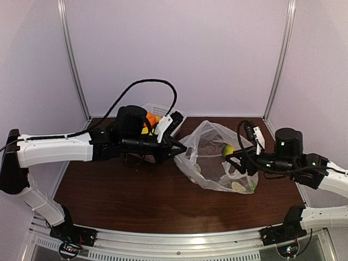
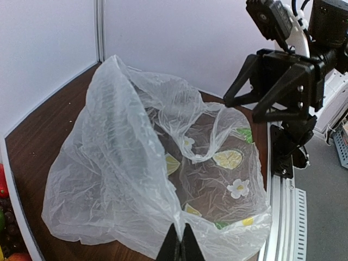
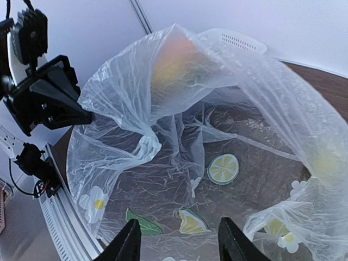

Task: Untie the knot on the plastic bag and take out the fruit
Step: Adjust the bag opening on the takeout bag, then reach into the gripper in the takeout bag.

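The plastic bag (image 1: 217, 163) lies open on the brown table, clear crinkly film with white flowers and lime slices. No knot shows; a handle loop (image 2: 209, 155) hangs loose across the mouth. My left gripper (image 2: 180, 239) is shut on the bag's near rim, its tip at the bag's left edge (image 1: 182, 148). My right gripper (image 3: 179, 246) stands open over the bag's floor with nothing between its fingers. In the top view the right gripper (image 1: 232, 159) is at the bag's right side, close to a yellow-green fruit (image 1: 228, 149). Whether that fruit is inside the film I cannot tell.
A white lattice basket (image 1: 175, 115) stands at the back behind my left arm, with orange fruit (image 1: 150, 118) in it. Red and dark fruit (image 2: 4, 187) show at the left edge of the left wrist view. The aluminium rail (image 1: 179, 239) runs along the near table edge.
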`<state>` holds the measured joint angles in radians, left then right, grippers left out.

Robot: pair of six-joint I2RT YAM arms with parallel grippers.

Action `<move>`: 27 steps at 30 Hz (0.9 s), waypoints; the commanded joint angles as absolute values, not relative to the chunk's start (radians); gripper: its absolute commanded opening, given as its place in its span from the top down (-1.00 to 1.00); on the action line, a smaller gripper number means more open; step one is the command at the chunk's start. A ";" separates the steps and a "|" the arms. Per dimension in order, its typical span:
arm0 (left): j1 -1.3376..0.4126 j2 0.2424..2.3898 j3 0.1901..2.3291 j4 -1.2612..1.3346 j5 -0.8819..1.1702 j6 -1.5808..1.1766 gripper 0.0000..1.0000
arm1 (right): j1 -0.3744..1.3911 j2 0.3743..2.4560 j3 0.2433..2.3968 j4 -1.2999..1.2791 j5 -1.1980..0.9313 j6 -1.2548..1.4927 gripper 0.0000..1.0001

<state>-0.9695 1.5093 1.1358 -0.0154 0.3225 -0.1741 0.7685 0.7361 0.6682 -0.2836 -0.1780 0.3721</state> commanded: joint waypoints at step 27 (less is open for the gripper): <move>-1.049 1.488 1.171 0.005 0.563 -0.066 1.00 | 0.743 1.481 0.744 -0.003 0.160 0.432 0.12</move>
